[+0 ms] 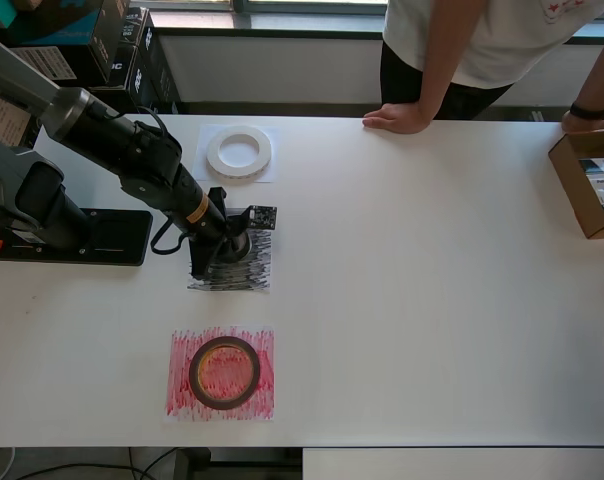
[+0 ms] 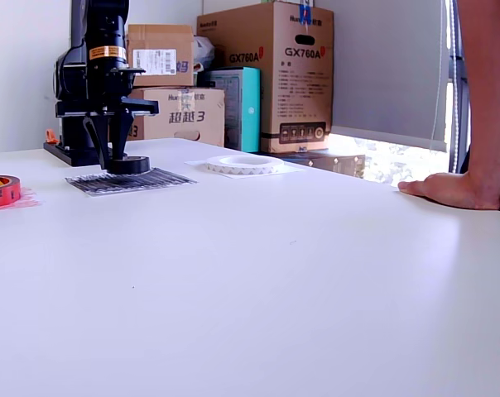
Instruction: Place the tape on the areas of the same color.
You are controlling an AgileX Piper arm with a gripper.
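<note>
the hand [image 2: 109,147], fingers spread around the small black tape roll [image 2: 128,165] resting on the black-scribbled paper sheet [image 2: 142,180], looks at the release step, next lifting clear.

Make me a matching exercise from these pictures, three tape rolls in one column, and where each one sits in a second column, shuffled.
Column one:
1. white tape roll
2. black tape roll
3. dark-red tape roll

Column two:
A. on the red scribbled sheet
B. on the plain white sheet
C. on the black scribbled sheet, with the gripper straddling it

Pairs: 1-B, 2-C, 3-A
</note>
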